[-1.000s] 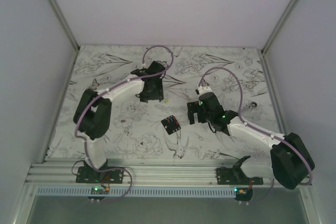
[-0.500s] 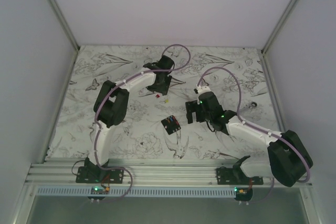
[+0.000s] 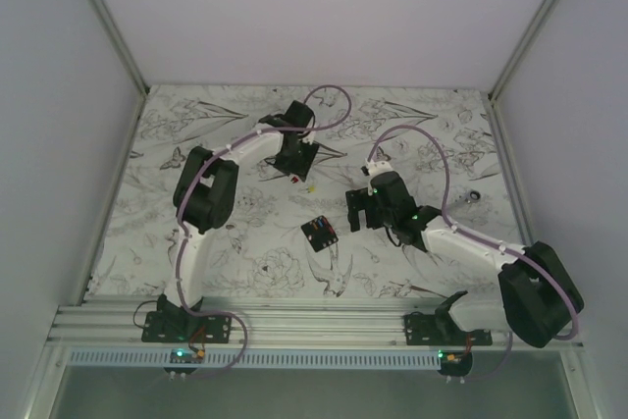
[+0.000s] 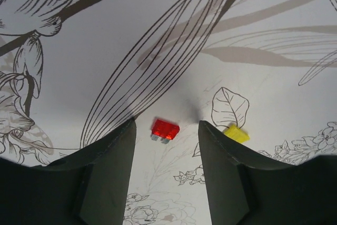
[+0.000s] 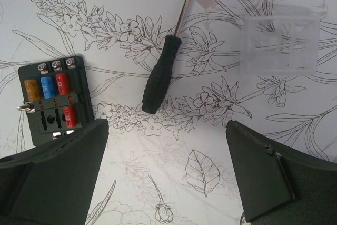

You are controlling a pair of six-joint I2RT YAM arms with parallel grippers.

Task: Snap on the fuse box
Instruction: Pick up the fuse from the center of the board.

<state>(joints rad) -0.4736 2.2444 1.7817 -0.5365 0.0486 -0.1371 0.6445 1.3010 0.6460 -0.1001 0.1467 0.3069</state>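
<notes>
Starting at the left of the top view, we see the left gripper (image 4: 167, 122) reaching out over the patterned table (image 3: 235, 242), above centre and pointed down at the loose pieces there. In its wrist view the jaws stand partly apart with the red fuse (image 4: 165, 129) lying flat between them. There is bare table on either side of the fuse, so nothing is gripped. We judge that they straddle it in order to close on it and lift it. The yellow fuse (image 4: 236, 134) lies just beside the right-hand finger, outside the gap, and a careless close could nudge it.

Moving right, the fuse box (image 3: 319, 233) sits alone near the middle of the top view, apart from both arms. It lies flat with its slots facing up. In the right wrist view it appears at the left edge, showing a yellow, a blue and two red fuses, with some slots that look unfilled.

Further right, the right gripper (image 5: 166, 125) hovers with its jaws spread wide and empty. We take this as a waiting pose that gives its camera a view of the parts. Between the jaws, toward the top of that view, lies a black-handled screwdriver (image 5: 160, 75). In the upper right sits a clear plastic cover (image 5: 279, 43), untouched. We judge that this cover is the piece to be snapped onto the box, and that step is not yet begun.
</notes>
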